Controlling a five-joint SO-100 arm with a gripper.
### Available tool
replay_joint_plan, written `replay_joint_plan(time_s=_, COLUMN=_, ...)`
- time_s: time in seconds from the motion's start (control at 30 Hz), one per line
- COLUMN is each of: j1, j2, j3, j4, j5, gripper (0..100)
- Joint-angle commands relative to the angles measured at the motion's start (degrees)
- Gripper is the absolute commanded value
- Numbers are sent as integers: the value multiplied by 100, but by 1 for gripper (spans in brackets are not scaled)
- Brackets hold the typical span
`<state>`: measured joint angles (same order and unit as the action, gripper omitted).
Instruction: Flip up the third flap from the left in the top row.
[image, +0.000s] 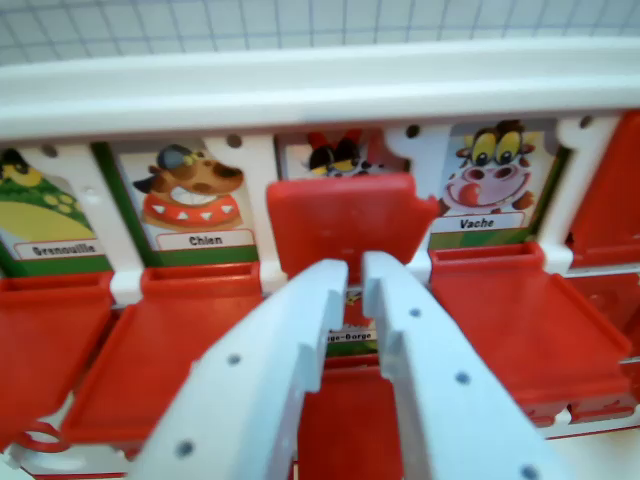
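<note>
A white game board (320, 90) holds a row of animal cards with red flaps hinged below them. The flaps under Grenouille (45, 325), Chien (165, 350) and Vache (520, 320) lie flat towards me, so those pictures show. Between Chien and Vache, the third flap (345, 225) stands raised and tilted, hiding most of its card; only the picture's top shows. My gripper (355, 272), two white fingers, points at the lower edge of that raised flap. Its tips are almost together with only a narrow slit and nothing between them.
At the far right another red flap (610, 190) stands up. More red flaps of a lower row (350, 420) show between and beside my fingers. Behind the board is a white gridded surface (300, 25).
</note>
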<state>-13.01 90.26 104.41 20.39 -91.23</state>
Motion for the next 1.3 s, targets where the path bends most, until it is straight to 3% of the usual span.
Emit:
replay_joint_plan(time_s=0.0, j1=-53, j2=53, j3=-729, j4=-114, j5=35, gripper=1)
replay_joint_plan(time_s=0.2, j1=-53, j2=9, j3=-826, j4=-88, j5=-26, gripper=1)
replay_joint_plan(time_s=0.5, j1=141, j2=1450, j3=-703, j4=1090, j5=-35, gripper=1)
replay_joint_plan(time_s=0.97, j1=844, j2=6601, j3=2065, j4=2637, j5=-299, gripper=1)
replay_joint_plan(time_s=1.07, j1=958, j2=7567, j3=2479, j4=3252, j5=-299, gripper=1)
replay_joint_plan(time_s=1.17, j1=1011, j2=8358, j3=2689, j4=3876, j5=-167, gripper=1)
replay_joint_plan(time_s=1.27, j1=1125, j2=9158, j3=3120, j4=4157, j5=-220, gripper=1)
